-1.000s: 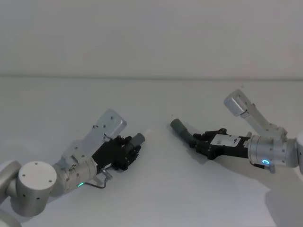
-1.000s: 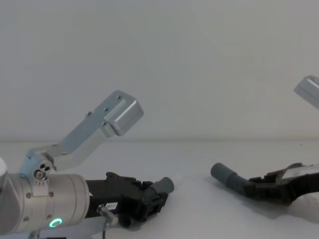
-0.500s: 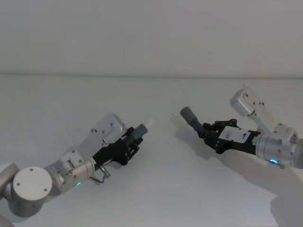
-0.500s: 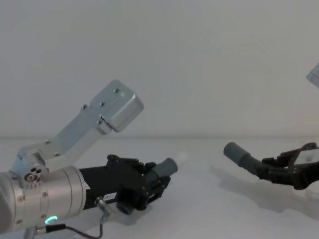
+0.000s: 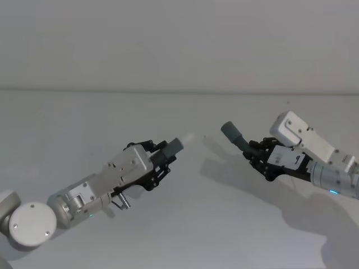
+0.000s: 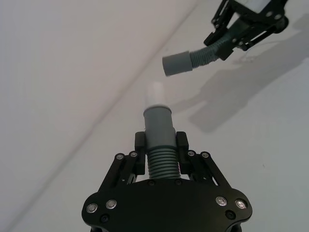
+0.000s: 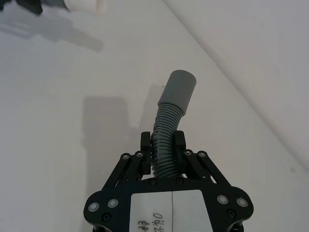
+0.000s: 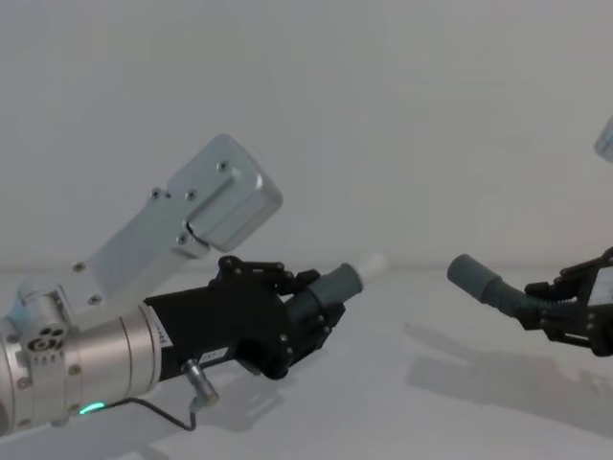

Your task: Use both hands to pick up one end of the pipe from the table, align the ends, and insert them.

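Pipe's short piece (image 6: 158, 124) clenched in left end effector (image 6: 161, 145), ribbed piece (image 7: 165, 126) clenched in right end effector (image 7: 163, 142), both up off surface (image 5: 185, 224), white tip (image 6: 155, 92) pointed toward grey cuff (image 7: 178, 89), well apart.

Plain pale wall (image 5: 179, 39) behind.

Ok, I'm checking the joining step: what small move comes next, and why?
Probably turn the right hand so its cuff faces the white tip in the left hand: both hoses are held off the table, apart, not yet in line.
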Controlling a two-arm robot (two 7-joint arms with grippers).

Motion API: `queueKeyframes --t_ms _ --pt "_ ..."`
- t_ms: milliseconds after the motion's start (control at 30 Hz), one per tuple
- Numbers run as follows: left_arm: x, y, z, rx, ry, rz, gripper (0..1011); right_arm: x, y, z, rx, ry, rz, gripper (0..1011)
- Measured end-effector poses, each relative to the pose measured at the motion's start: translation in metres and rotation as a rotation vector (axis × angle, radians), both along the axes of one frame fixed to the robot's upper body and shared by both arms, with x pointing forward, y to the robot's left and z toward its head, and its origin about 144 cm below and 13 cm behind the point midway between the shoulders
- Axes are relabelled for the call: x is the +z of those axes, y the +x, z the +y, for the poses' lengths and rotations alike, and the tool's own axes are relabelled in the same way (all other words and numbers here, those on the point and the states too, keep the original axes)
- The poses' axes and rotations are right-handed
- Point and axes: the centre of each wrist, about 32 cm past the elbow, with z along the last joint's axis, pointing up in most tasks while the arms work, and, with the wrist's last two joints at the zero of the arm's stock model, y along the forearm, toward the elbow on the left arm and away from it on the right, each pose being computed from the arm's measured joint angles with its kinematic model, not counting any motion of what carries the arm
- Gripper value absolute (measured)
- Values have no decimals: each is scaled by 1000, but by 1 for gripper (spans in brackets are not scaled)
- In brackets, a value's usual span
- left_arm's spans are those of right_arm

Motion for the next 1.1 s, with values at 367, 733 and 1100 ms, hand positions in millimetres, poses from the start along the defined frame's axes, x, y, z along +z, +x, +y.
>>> queueKeyframes --t_ms 367,733,1100 --pt "-1 5 8 -83 72 -177 368 9 -10 3 25 -169 -104 269" --pt "-1 14 19 -171 179 -370 368 15 -19 3 53 -343 -203 269" --pt "0 23 30 -253 293 -549 368 19 -29 -2 98 -515 -312 268"
